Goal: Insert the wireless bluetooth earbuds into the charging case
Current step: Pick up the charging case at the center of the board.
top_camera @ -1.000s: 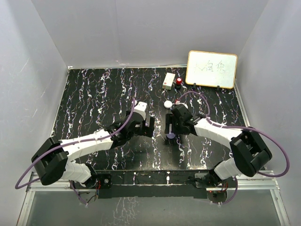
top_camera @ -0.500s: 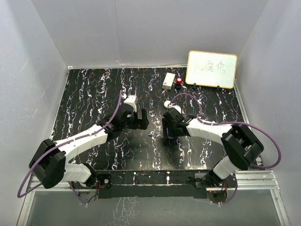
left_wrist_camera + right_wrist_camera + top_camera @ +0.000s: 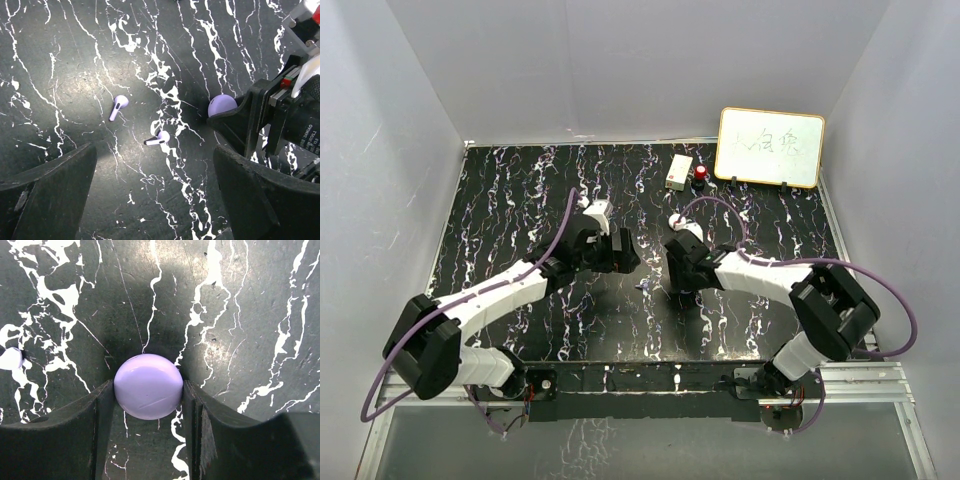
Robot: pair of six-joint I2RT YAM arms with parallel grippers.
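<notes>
Left arm (image 3: 510, 290) drew leftward | left jaws released — right jaws grasping charging case (image 3: 148, 386) | earbuds (image 3: 118, 106) stems roughly leftward

On your bench (image 3: 510, 200), centre: first earbud (image 3: 118, 106) lies left of second earbud (image 3: 158, 139) and a little farther from your left hand (image 3: 155, 165). The two are apart, both ahead of that hand and within the span of its wide-spread fingers. Right of them, the round charging case (image 3: 148, 382) rests on the bench between the fingers of your right hand (image 3: 148, 390), which press on both its sides. Back right: a whiteboard (image 3: 770, 147) stands upright, and just left of it are a small box (image 3: 679, 171) and a button (image 3: 701, 174), side by side.
</notes>
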